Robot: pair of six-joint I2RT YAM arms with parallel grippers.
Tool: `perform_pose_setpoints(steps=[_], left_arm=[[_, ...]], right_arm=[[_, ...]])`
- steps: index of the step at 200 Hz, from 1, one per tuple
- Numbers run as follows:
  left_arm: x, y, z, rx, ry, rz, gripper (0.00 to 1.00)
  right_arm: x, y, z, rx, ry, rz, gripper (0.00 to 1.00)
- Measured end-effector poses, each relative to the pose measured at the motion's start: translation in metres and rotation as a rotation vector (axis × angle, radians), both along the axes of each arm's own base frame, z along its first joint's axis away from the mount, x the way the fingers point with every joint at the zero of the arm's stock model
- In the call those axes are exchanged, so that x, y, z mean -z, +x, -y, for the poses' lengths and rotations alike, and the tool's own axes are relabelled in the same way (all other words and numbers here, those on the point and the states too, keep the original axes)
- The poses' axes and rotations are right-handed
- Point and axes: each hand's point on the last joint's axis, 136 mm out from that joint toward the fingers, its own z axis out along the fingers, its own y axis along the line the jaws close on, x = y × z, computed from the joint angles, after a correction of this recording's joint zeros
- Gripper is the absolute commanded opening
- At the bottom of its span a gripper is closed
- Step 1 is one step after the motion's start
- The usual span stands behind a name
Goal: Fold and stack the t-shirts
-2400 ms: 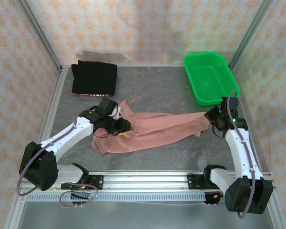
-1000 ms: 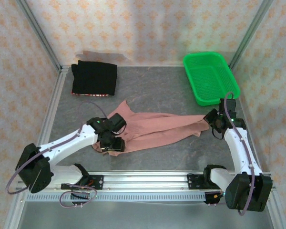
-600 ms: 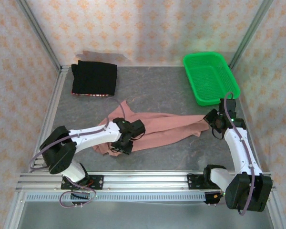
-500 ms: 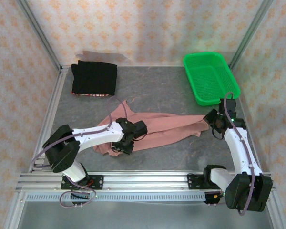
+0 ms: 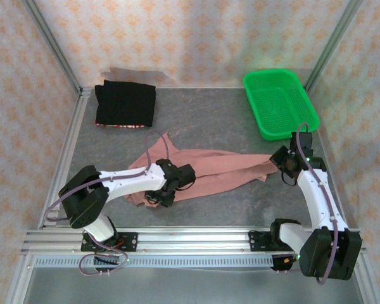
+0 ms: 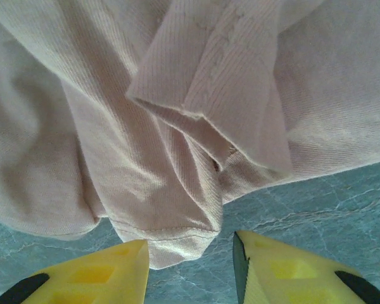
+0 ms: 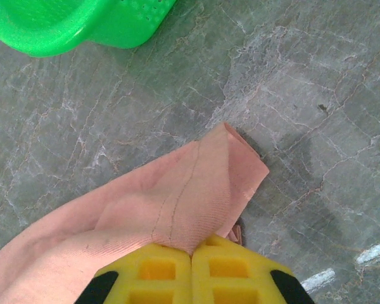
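- While the right jaws are clamped fully together, they pinch the right end of the pink shirt (image 5: pixel 218 170). In the right wrist view a folded corner of it (image 7: pixel 231 171) sticks out past the fingertips and hangs above the table (image 7: pixel 304 95).
- Pink shirt lies unfolded and bunched into a long band across the middle of the table (image 5: pixel 202 120), running from the left arm (image 5: pixel 123 180) over to the right arm (image 5: pixel 316 190).
- Its left end is the messier part, with layers piled up and one flap pointing toward the far side.
- Left jaws are part open and sit low over that left end.
- The left wrist view shows a hemmed fold of the shirt (image 6: pixel 183 240) reaching into the gap between the two yellow fingers (image 6: pixel 98 272). I can't tell if either finger actually presses on it.
- Bare table shows just right of that fold.
- Black shirt (image 5: pixel 125 104) is folded flat in the far-left corner, with a red edge along its near side. It is well apart from the pink one.
- Green basket (image 5: pixel 280 104) sits far right on the table, touching neither shirt, with its near corner close to the right arm's wrist.
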Motion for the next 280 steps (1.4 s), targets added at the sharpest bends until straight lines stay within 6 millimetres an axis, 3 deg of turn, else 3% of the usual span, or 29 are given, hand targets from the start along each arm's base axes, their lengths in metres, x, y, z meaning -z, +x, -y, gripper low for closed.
perform_pose_setpoints(steps=[77, 152, 182, 208, 234, 256, 280], left_arm=[[0.018, -0.007, -0.009, 0.006, 0.058, -0.037, 0.35], [0.024, -0.009, -0.011, 0.001, 0.056, -0.034, 0.0], [0.019, -0.007, -0.014, 0.007, 0.069, -0.024, 0.0], [-0.01, 0.002, -0.011, -0.015, 0.005, 0.03, 0.0], [-0.067, 0.024, -0.018, -0.116, -0.14, 0.16, 0.0], [-0.124, 0.044, -0.04, -0.247, -0.272, 0.304, 0.0], [-0.184, 0.057, -0.078, -0.407, -0.389, 0.479, 0.0]], right_arm=[[0.005, 0.0, 0.0, -0.006, -0.002, -0.018, 0.0], [0.007, 0.0, 0.0, -0.009, -0.003, -0.028, 0.0], [0.007, 0.001, 0.0, -0.01, 0.0, -0.027, 0.0], [-0.001, 0.004, 0.0, -0.014, -0.004, -0.011, 0.0], [-0.014, 0.008, 0.0, -0.035, -0.015, 0.009, 0.0], [-0.025, 0.01, -0.001, -0.059, -0.028, 0.019, 0.0], [-0.029, 0.006, -0.005, -0.092, -0.024, 0.015, 0.0]])
